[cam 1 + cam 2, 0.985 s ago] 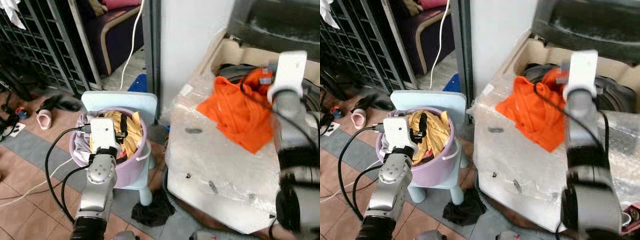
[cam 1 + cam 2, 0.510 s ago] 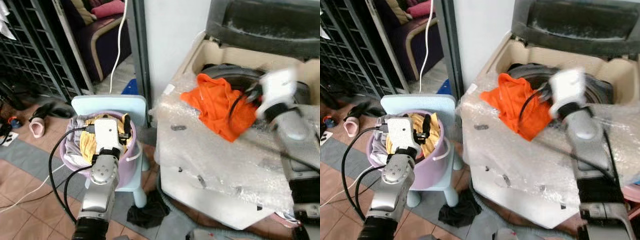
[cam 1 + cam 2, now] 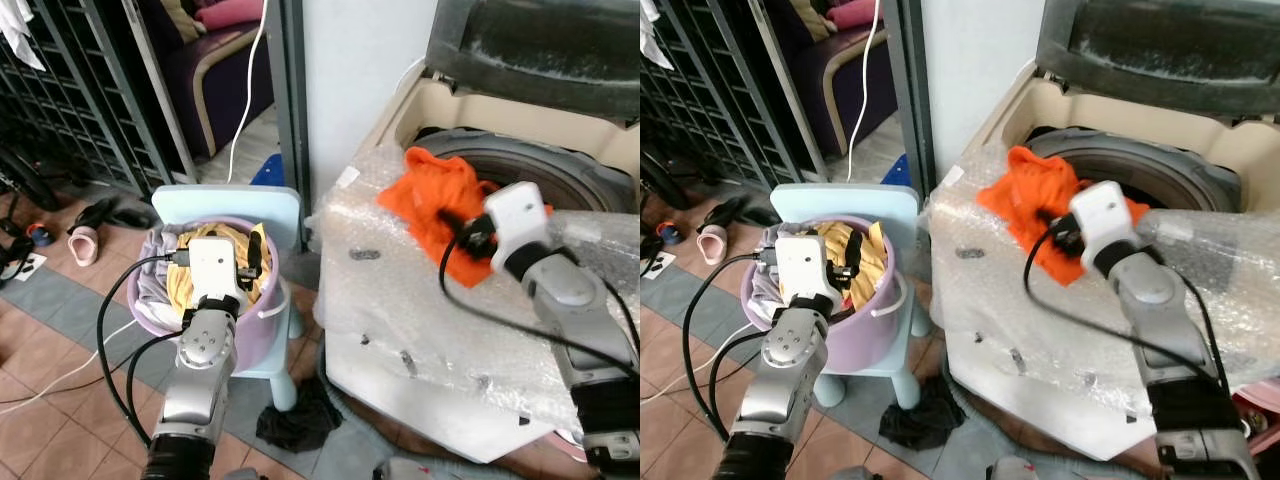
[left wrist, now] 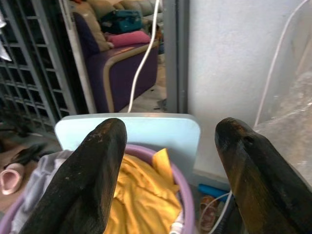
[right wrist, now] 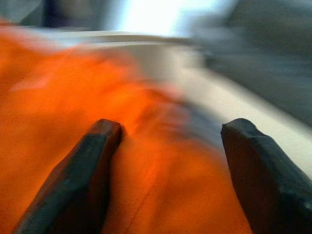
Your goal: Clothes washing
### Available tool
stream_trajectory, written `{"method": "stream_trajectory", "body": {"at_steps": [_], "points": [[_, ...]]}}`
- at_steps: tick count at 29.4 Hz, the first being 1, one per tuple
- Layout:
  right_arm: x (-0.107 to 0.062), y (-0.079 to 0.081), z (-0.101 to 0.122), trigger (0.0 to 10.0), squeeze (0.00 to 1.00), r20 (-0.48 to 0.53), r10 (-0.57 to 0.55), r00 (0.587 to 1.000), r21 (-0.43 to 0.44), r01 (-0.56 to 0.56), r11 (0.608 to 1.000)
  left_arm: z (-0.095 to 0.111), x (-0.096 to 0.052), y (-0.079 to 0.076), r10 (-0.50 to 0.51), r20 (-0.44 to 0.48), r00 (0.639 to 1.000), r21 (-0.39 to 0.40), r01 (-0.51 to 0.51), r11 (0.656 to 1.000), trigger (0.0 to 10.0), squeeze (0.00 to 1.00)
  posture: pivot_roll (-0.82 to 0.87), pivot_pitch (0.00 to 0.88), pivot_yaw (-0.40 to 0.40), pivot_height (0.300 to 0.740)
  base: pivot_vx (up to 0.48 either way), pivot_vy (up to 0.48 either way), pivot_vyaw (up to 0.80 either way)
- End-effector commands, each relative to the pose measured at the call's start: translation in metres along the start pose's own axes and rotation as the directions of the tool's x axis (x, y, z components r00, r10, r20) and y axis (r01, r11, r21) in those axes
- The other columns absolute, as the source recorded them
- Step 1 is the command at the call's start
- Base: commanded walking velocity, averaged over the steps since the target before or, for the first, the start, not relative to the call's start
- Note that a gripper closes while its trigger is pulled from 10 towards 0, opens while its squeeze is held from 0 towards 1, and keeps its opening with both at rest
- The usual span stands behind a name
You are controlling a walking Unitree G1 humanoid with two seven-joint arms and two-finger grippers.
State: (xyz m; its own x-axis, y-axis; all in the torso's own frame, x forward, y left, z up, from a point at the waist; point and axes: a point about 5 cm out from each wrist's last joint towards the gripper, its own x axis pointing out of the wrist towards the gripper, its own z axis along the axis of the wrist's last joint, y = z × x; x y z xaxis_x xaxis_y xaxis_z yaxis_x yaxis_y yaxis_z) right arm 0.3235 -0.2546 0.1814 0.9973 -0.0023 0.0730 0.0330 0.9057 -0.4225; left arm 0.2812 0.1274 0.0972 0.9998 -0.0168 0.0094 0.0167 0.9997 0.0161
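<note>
An orange garment (image 3: 436, 205) is draped over the front rim of the top-loading washing machine (image 3: 1160, 175), part of it on the bubble wrap (image 3: 420, 300) that covers the machine's front top and part hanging toward the dark drum opening. The right gripper (image 5: 165, 161) is placed directly against this garment: in the right wrist view its two black fingers (image 5: 78, 180) are seen spread wide apart, with orange cloth lying between and beneath them, and nothing is clamped. That view is blurred. In the head views the right wrist housing is seen at the garment's right edge, just above the bubble wrap. The left gripper (image 4: 168, 180) is held over the purple laundry basket (image 3: 262, 318), fingers parted and empty, above a yellow garment (image 4: 139, 204) inside it; the basket stands on a pale blue chair (image 3: 235, 205) just beside the machine. Compared with a second ago, the right arm has been lowered from an upright pose over the garment to a low reach across the bubble wrap, and the garment covers less of the drum opening. The left arm has stayed over the basket. The camera has also shifted.
</note>
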Motion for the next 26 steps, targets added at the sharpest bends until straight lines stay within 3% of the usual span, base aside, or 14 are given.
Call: {"method": "stream_trajectory", "body": {"at_steps": [1,5,7,9,11,13,15,20,24,25,26], "points": [[0.001,-0.03,0.009,10.0,1.0,0.013,-0.209,0.978,-0.012,0.209,0.978,0.003,0.001,0.004,0.005,0.009,1.0,0.019,-0.005,1.0,10.0,0.0,-0.08,0.0,0.084,0.74,0.0,0.0,0.0],[0.001,-0.043,0.029,10.0,1.0,0.097,-0.345,0.934,0.033,0.343,0.939,0.003,0.002,0.005,0.015,0.007,1.0,0.024,-0.016,1.0,10.0,0.0,-0.08,0.0,0.085,0.74,0.0,0.0,0.0],[0.0,-0.036,0.042,10.0,1.0,0.155,-0.338,0.928,0.055,0.334,0.941,0.002,0.002,0.008,0.05,-0.004,0.999,0.042,-0.05,0.998,10.0,0.0,-0.08,0.0,0.085,0.74,0.0,0.0,0.0],[-0.001,-0.015,0.051,10.0,1.0,0.209,-0.277,0.938,0.064,0.269,0.961,0.004,0.004,0.007,0.044,0.005,0.999,0.043,-0.044,0.998,10.0,0.0,-0.08,0.0,0.083,0.74,0.0,0.0,0.0],[-0.002,-0.011,0.052,10.0,1.0,0.218,-0.269,0.938,0.063,0.262,0.963,0.004,0.004,0.006,0.042,0.009,0.999,0.044,-0.043,0.998,10.0,0.0,-0.08,0.0,0.083,0.74,0.0,0.0,0.0],[-0.009,0.017,0.055,10.0,1.0,0.244,-0.206,0.948,0.104,0.186,0.977,0.01,0.007,0.004,0.022,0.034,0.999,0.032,-0.023,0.999,10.0,0.0,-0.08,0.0,0.083,0.74,0.0,0.0,0.0],[-0.017,0.036,0.053,10.0,1.0,0.235,-0.175,0.956,0.137,0.146,0.98,0.012,0.008,0.004,0.019,0.035,0.999,0.031,-0.02,0.999,10.0,0.0,-0.08,0.0,0.088,0.74,0.0,0.0,0.0],[-0.028,0.055,0.042,10.0,1.0,0.175,-0.138,0.975,0.157,0.11,0.981,0.009,0.005,0.003,0.004,0.023,1.0,0.031,-0.004,1.0,10.0,0.0,-0.09,0.0,0.1,0.74,0.0,0.0,-0.13],[-0.03,0.051,0.036,10.0,0.99,0.142,-0.146,0.979,0.152,0.124,0.981,0.008,0.005,0.003,0.002,0.019,1.0,0.03,-0.002,1.0,10.0,0.0,-0.09,0.0,0.097,0.74,0.0,0.0,-0.76],[-0.03,0.05,0.035,10.0,0.85,0.137,-0.147,0.979,0.149,0.127,0.981,0.008,0.005,0.003,0.002,0.019,1.0,0.029,-0.003,1.0,10.0,0.0,-0.09,0.0,0.096,0.74,0.0,0.0,-0.8],[-0.03,0.049,0.034,10.0,0.82,0.134,-0.149,0.98,0.147,0.129,0.981,0.008,0.005,0.003,0.003,0.019,1.0,0.028,-0.003,1.0,10.0,0.0,-0.09,0.0,0.095,0.74,0.0,0.0,-0.8]]}}
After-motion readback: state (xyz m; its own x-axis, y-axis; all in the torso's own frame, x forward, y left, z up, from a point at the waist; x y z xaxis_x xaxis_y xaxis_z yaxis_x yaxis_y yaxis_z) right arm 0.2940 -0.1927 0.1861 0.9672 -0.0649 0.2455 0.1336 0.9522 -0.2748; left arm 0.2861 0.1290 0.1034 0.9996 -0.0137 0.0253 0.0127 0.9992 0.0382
